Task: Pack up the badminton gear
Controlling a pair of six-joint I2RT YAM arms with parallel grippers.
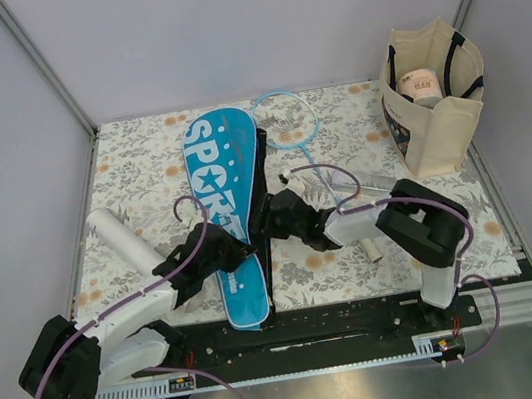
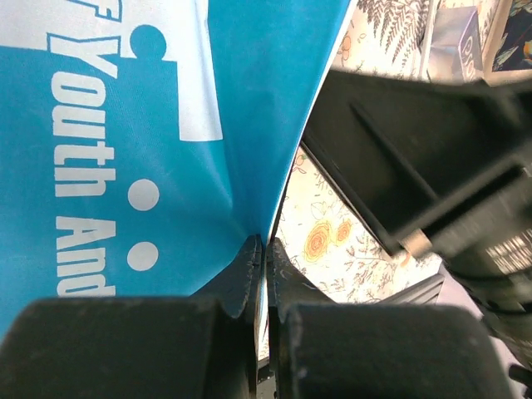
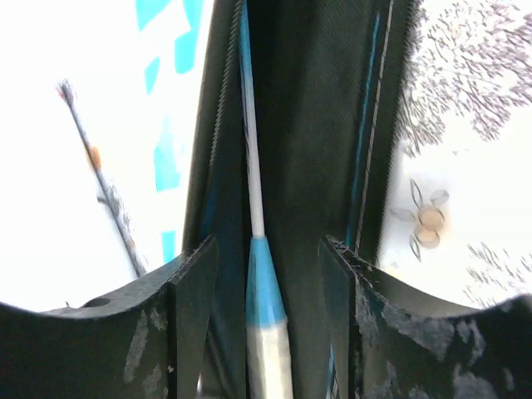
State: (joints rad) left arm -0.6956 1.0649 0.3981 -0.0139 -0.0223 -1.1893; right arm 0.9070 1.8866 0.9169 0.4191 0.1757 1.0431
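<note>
The blue "SPORT" cover (image 1: 228, 195) lies lengthwise on the flowered cloth. My left gripper (image 1: 234, 253) (image 2: 264, 249) is shut on the cover's (image 2: 125, 125) right edge and pinches the fabric. From the right, my right gripper (image 1: 266, 222) (image 3: 270, 249) is at the cover's dark opening (image 3: 324, 125). It is open, and a racket (image 3: 264, 291) with a blue cone and white handle lies between its fingers without touching them. A second light-blue racket (image 1: 286, 120) lies behind the cover. The white tube (image 1: 120, 238) rests at the left.
A beige tote (image 1: 442, 126) with black handles stands at the back right with a roll (image 1: 420, 84) inside. A short white cylinder end (image 1: 373, 248) shows below the right arm. Grey walls close in the cloth on three sides.
</note>
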